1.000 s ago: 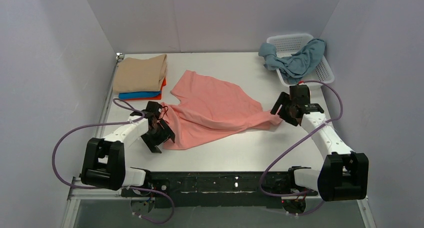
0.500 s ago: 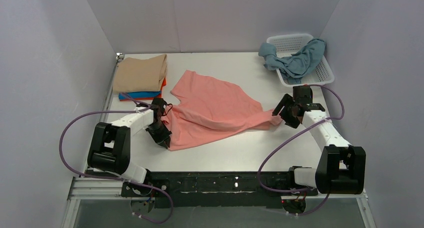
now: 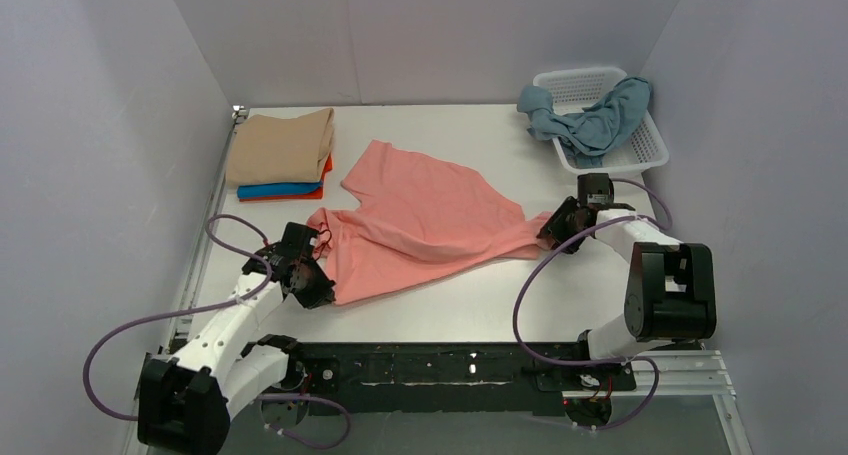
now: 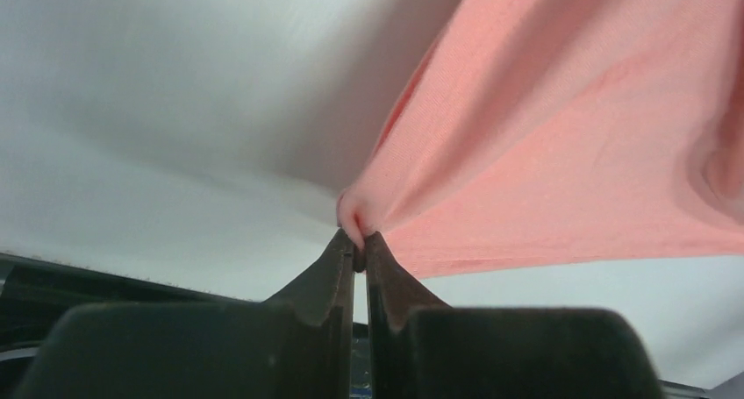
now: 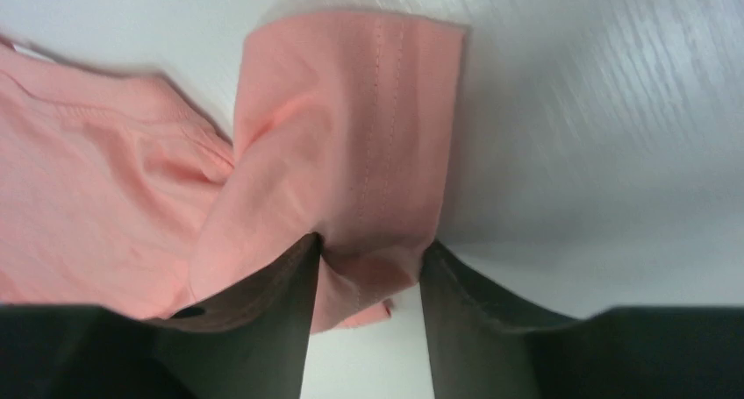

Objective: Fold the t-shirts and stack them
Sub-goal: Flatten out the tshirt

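Right, with left gripper (image 4: pixel 360 244) pinched tight on the salmon t-shirt (image 3: pixel 425 225) mid-table, close the half-open right gripper (image 5: pixel 368 252) firmly around its right-hand end. Then lift evenly, stretch flat, no yanking.

Left pincer (image 4: pixel 355 244) pinched shut, right pincer (image 5: pixel 368 252) — jaws parted

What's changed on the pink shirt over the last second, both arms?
The left gripper closed on the left edge of the salmon shirt. The right gripper moved in, and its open fingers now straddle the right sleeve. The folded stack, basket and grey-blue shirt stayed put.
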Available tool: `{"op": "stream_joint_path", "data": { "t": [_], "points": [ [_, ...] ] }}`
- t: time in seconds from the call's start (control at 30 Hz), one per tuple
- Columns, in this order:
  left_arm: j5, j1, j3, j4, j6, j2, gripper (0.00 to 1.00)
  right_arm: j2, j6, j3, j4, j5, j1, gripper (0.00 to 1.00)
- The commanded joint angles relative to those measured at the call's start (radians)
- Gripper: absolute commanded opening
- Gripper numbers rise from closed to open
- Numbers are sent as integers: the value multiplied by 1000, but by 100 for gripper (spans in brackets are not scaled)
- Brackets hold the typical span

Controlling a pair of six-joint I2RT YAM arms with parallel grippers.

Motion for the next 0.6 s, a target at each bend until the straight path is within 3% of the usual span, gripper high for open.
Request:
{"op": "stream_joint_path", "data": {
  "t": [0.0, 0.07, 0.1, 0.27, 0.43, 0.57],
  "points": [
    [-13, -11, -27, -216, -31, -117, 0, 49, 32, 11, 93, -66, -15, 35],
    [-7, -11, -8, -247, -38, -157, 0, 23, 29, 11, 83, -80, -19, 4],
    [-7, -13, 4, -258, -37, -175, 0, -5, 21, 14, 64, -75, -19, 1],
    [-69, -13, 131, -308, 8, -269, 0, -216, -55, 65, -100, 20, -18, 1],
    [-127, -13, 304, -306, 40, -321, 0, -426, -120, 142, -192, -25, -18, 1],
    [-182, -12, 462, -241, 88, -357, 0, -537, -147, 295, -263, -37, -18, 1]
  ]
}}
